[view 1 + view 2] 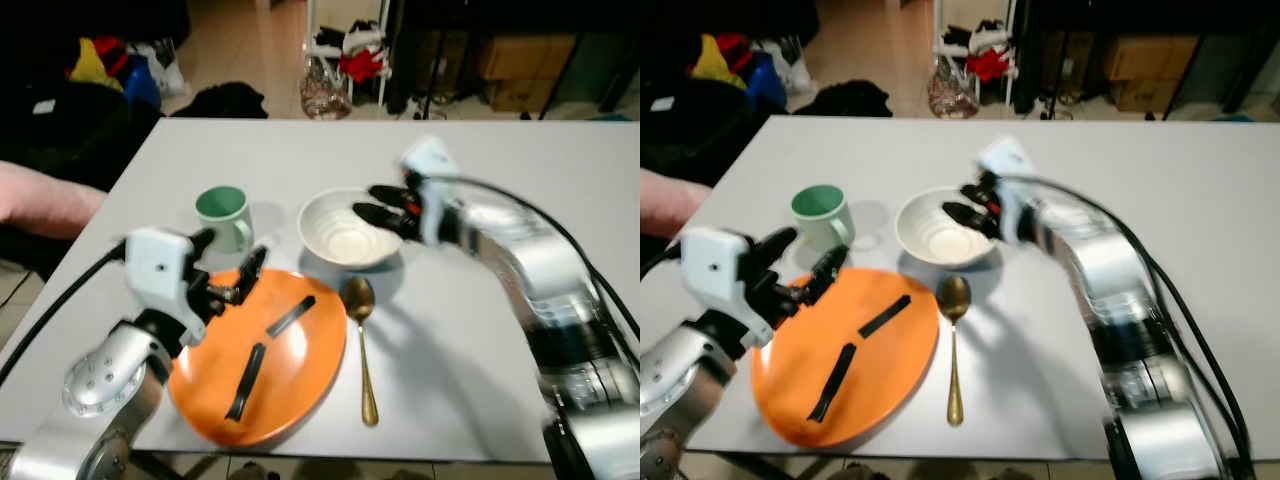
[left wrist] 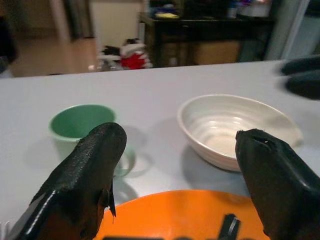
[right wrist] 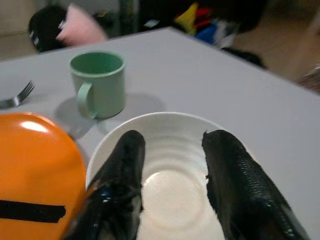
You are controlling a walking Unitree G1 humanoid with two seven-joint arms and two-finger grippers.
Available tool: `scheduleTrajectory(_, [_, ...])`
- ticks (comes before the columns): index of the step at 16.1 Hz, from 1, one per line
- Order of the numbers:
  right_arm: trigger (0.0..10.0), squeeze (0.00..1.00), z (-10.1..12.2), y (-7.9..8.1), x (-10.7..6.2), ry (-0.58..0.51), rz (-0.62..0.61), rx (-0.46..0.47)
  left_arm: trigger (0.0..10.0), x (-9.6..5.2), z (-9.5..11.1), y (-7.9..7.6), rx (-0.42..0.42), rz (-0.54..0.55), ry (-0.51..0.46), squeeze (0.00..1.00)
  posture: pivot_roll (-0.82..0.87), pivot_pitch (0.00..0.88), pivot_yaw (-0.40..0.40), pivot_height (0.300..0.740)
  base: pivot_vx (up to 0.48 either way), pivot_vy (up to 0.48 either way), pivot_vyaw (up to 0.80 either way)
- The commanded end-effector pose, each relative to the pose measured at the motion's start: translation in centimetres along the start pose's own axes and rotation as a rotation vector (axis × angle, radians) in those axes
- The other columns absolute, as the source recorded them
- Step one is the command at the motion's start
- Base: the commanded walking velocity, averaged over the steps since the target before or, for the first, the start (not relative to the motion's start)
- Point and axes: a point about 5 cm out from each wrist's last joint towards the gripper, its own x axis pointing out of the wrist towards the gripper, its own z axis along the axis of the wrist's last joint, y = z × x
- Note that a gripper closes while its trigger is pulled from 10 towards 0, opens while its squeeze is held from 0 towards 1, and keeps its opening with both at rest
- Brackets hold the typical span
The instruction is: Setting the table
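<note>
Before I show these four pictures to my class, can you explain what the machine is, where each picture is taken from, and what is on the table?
This is a humanoid robot with two silver arms, each ending in a gripper of two black fingers. Two pictures come from cameras in its head, looking down; the other two come from cameras on its wrists, looking along the fingers.

On the grey table lie an orange plate marked with two black strips, a gold spoon beside it, a white bowl and a green mug. A fork lies by the plate.

The left gripper hovers open over the plate's edge. The right gripper is open above the bowl. Neither holds anything.
</note>
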Motion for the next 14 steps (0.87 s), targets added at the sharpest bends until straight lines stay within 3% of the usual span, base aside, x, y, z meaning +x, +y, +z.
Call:
scheduleTrajectory(1, [10.0, 1.00, 1.5, 0.2, -1.3, -0.084, -0.041, -0.025, 10.0, -0.3, 0.4, 0.5, 0.018, 0.077, -0.028, 1.00, -0.07, 0.000, 0.079, 0.740, 0.000, 0.000, 0.00])
scheduleTrajectory(3, [10.0, 1.00, 1.1, 1.3, -3.4, -0.217, -0.172, 0.004, 10.0, -0.9, 0.4, 0.6, 0.064, 0.174, -0.054, 1.00, -0.08, 0.000, 0.081, 0.740, 0.000, 0.000, 0.00])
scheduleTrajectory(5, [10.0, 1.00, -0.9, 2.5, -4.9, -0.245, -0.324, 0.045, 10.0, -1.0, -0.1, -0.1, 0.087, 0.157, -0.042, 1.00, -0.07, 0.000, 0.077, 0.740, 0.000, 0.000, 0.00])
scheduleTrajectory(6, [10.0, 1.00, -1.8, 3.2, -5.5, -0.266, -0.399, 0.128, 10.0, -0.8, -0.4, -0.4, 0.091, 0.153, -0.038, 1.00, -0.07, 0.000, 0.078, 0.740, 0.000, -0.315, 0.00])
scheduleTrajectory(7, [10.0, 1.00, -2.5, 4.0, -6.0, -0.256, -0.436, 0.132, 10.0, -0.7, -0.6, -0.5, 0.091, 0.167, -0.037, 1.00, -0.08, 0.000, 0.078, 0.740, 0.000, -0.364, 0.00])
scheduleTrajectory(14, [10.0, 1.00, -3.2, 4.8, -6.4, -0.207, -0.471, 0.109, 10.0, -0.5, -1.3, -1.1, 0.105, 0.216, -0.044, 1.00, -0.08, 0.000, 0.051, 0.740, 0.000, -0.379, 0.00])
